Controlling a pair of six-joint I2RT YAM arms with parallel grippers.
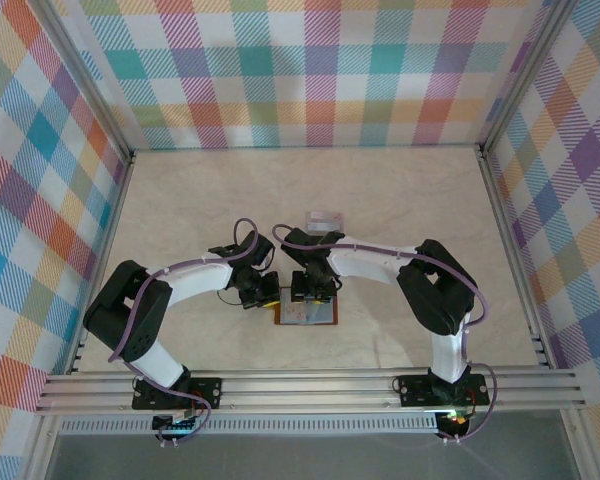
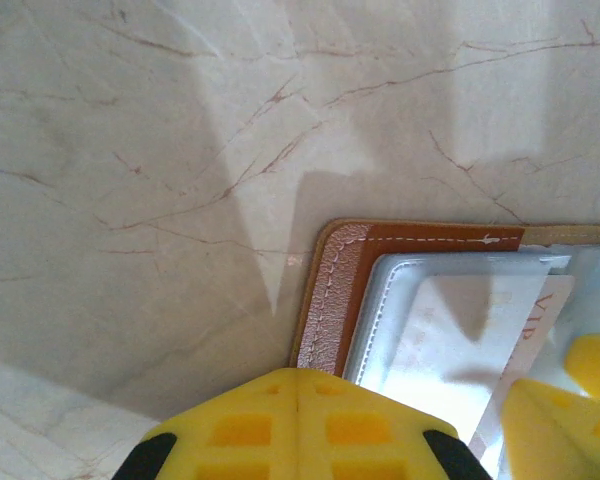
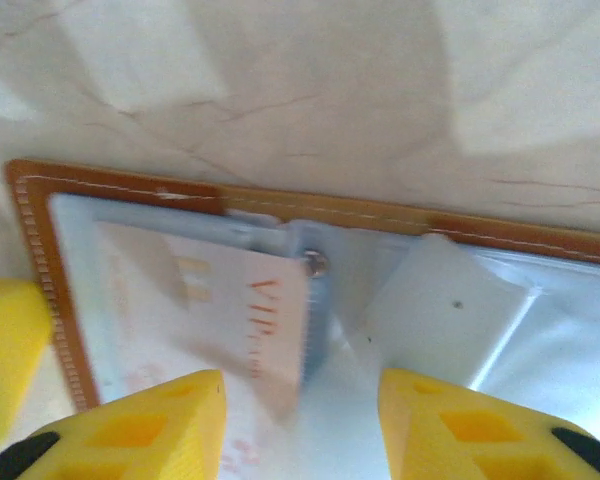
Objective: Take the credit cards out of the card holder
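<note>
- While lying open and flat on the table [image 1: 410, 210] between the grippers, wallet [image 1: 305, 314] is showing a brown stitched rim and grey-blue lining.
- Pale card [image 3: 205, 310] with red "VIP" is sitting in its left half.
- Left gripper [image 2: 298, 400] is sitting closed over wallet's left edge.
- Right gripper [image 3: 300, 420] is hovering, jaws partway apart, over card's edge.

Tan-brown leather, white stitching on card holder [image 3: 120, 187]; grey-blue lining inside. Pale card [image 3: 180, 300], red lettering. Cream marble table [image 1: 400, 190], thin brown veins. Pastel multicolour plaid on walls [image 1: 310, 70], upper frame. Yellow fingers [image 3: 460, 420], lower edge.
</note>
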